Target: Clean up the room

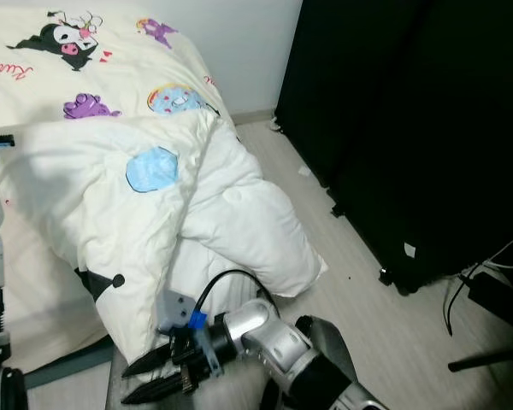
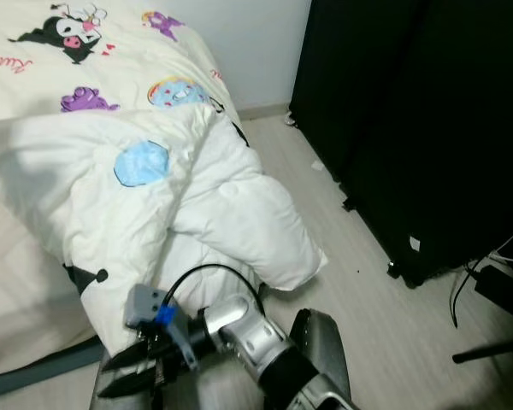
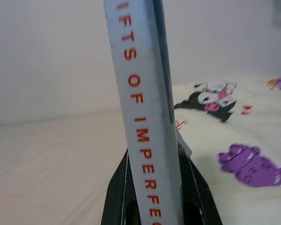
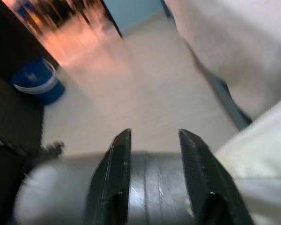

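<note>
Head views: bed sheet (image 1: 34, 34) is cream cotton with cartoon prints. A puffy white duvet (image 1: 137, 213) lies bunched on it, soft folds, one rounded corner spilling off the bed edge onto the pale wood-look floor (image 1: 368, 316). A tall matte black cabinet (image 1: 410, 128) stands to the right, with dark cables (image 1: 462, 290) on the floor beside it. The right gripper (image 1: 150, 380) sits low in front of the robot, just below the hanging duvet edge; long black fingers are slightly apart, nothing between them.

Left wrist view: the left gripper (image 3: 152, 187) pinches a slim book (image 3: 143, 108), held upright; the spine is smooth grey-white with red capitals. Printed sheet and a plain white wall (image 3: 47, 51) lie beyond.

Right wrist view: the right fingers (image 4: 114, 178) are parted over a smooth rounded grey part of the robot. A blue bucket (image 4: 37, 82) stands on the floor, blurred.
</note>
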`<state>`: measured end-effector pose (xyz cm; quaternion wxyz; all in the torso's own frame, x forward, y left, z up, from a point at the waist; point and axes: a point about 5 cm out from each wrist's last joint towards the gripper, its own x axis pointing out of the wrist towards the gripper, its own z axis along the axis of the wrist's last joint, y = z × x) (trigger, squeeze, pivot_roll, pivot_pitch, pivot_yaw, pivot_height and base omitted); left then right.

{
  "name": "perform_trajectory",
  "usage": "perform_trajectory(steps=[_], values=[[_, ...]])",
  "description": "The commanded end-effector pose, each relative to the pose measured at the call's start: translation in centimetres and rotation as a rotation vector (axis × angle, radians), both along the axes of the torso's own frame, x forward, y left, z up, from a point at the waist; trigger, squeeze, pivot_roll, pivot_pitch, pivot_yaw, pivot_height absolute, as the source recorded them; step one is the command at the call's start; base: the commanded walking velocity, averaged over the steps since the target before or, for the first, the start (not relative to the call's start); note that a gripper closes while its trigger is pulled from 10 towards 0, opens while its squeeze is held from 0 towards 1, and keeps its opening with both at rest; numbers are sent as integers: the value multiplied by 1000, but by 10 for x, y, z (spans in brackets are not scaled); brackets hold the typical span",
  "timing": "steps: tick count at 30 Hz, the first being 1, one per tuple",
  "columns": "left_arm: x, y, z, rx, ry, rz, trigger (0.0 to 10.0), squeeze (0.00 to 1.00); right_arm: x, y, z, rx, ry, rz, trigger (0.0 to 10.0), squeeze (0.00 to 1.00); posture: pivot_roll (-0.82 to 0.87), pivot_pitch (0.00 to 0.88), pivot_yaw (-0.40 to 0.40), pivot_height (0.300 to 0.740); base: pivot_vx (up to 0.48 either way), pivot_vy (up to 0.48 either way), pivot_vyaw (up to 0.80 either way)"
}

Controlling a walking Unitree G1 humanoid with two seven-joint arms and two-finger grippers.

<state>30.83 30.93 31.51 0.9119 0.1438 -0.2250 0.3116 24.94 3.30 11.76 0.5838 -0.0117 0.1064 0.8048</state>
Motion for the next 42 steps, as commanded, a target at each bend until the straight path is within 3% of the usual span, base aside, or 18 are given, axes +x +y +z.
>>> perform_trajectory(steps=[1, 2, 3, 5, 6, 8, 9, 11, 12, 18, 22, 23, 25, 27, 29, 31, 38, 42], values=[[2, -7, 4, -4, -40, -41, 10000, 0, 4, -15, 14, 73, 58, -18, 10000, 1000, 190, 124, -105, 542, 0, 0, 0], [2, -7, 4, -4, -40, -41, 10000, 0, 4, -15, 14, 73, 58, -18, 10000, 1000, 190, 124, -105, 542, 0, 0, 0], [7, -14, 3, -33, -58, -102, 10000, 0, 13, -34, 32, 160, 86, -60, 10000, 1000, 177, 108, -100, 542, 0, 0, 0], [13, -21, 3, -65, -82, -178, 10000, 0, 24, -52, 49, 257, 105, -144, 10000, 1000, 161, 94, -96, 542, 0, 0, 0], [19, -35, 5, -137, -123, -329, 10000, 0, 40, -79, 72, 417, 126, -310, 10000, 1000, 151, 85, -92, 542, 0, 0, 0], [19, -35, 5, -137, -123, -329, 10000, 0, 40, -79, 72, 417, 126, -310, 10000, 1000, 151, 85, -92, 542, 0, 0, 0], [25, -46, 4, -258, -163, -485, 10000, 0, 50, -95, 81, 514, 148, -440, 10000, 1000, 138, 75, -82, 542, 0, 0, 0], [29, -65, 4, -393, -219, -707, 10000, 0, 58, -113, 89, 622, 173, -568, 10000, 1000, 127, 66, -73, 542, 0, 0, 0], [29, -65, 4, -393, -219, -707, 10000, 0, 58, -113, 89, 622, 173, -568, 10000, 1000, 127, 66, -73, 542, 0, 0, 0], [23, -110, -5, -465, -255, -1068, 10000, 0, 59, -132, 109, 829, 260, -678, 10000, 1000, 101, 54, -55, 542, 0, 0, 0], [18, -124, -18, -541, -272, -1214, 10000, 0, 57, -131, 120, 901, 328, -679, 10000, 1000, 91, 50, -52, 542, 0, 0, 0], [16, -128, -23, -563, -278, -1263, 10000, 0, 58, -129, 122, 911, 356, -689, 10000, 651, 87, 46, -54, 542, 0, 0, 0], [16, -128, -23, -563, -278, -1263, 10000, 0, 58, -129, 122, 911, 356, -689, 10000, 651, 87, 46, -54, 542, 0, 0, 0], [11, -133, -32, -603, -288, -1374, 10000, 0, 60, -125, 124, 930, 403, -707, 10000, 0, 87, 45, -55, 542, 0, 0, 0], [8, -135, -35, -614, -291, -1421, 10000, 0, 61, -124, 125, 938, 420, -714, 10000, 0, 87, 45, -55, 542, 0, 0, 0], [-5, -146, -52, -647, -255, -1611, 10000, 0, 63, -125, 127, 971, 458, -736, 10000, 0, 87, 44, -52, 542, 0, 0, 0], [-16, -160, -61, -691, -233, -1741, 10000, 0, 73, -130, 125, 948, 471, -865, 10000, 0, 79, 45, -51, 542, 0, 0, 0], [-30, -178, -59, -675, -219, -1892, 10000, 0, 80, -135, 121, 940, 508, -927, 10000, 0, 80, 44, -50, 542, 0, 0, 0]])
